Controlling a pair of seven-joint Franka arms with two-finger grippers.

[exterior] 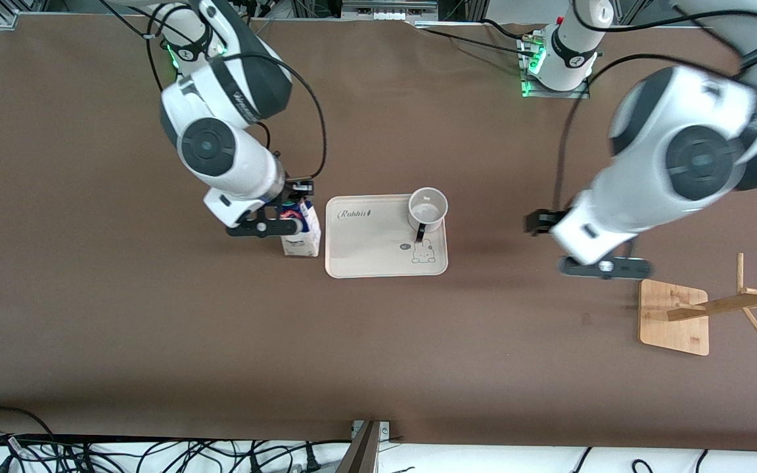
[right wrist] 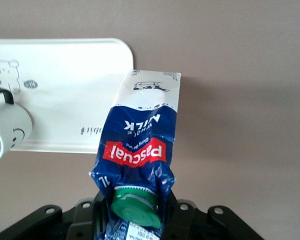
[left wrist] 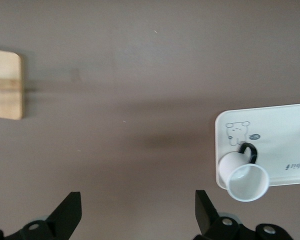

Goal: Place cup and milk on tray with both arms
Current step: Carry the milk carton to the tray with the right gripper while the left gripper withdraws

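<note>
The smiley mug [exterior: 427,208] already stands in the tray's [exterior: 365,253] upper-right corner at frame centre, handle turned down-frame toward the bunny drawing. The left gripper [exterior: 605,268], at middle right over bare table near the wooden rack base [exterior: 674,317], hangs spread wide and empty, apparently done. The right gripper [exterior: 272,225], left of centre, is clenched on the milk carton's [exterior: 302,231] crumpled top, the carton just beside the tray's rim, probably ready to be carried over it.

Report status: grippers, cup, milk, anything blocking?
Right gripper shut on milk, beside tray. Left gripper open over bare table. Cup upright on tray. Nothing blocking.
</note>
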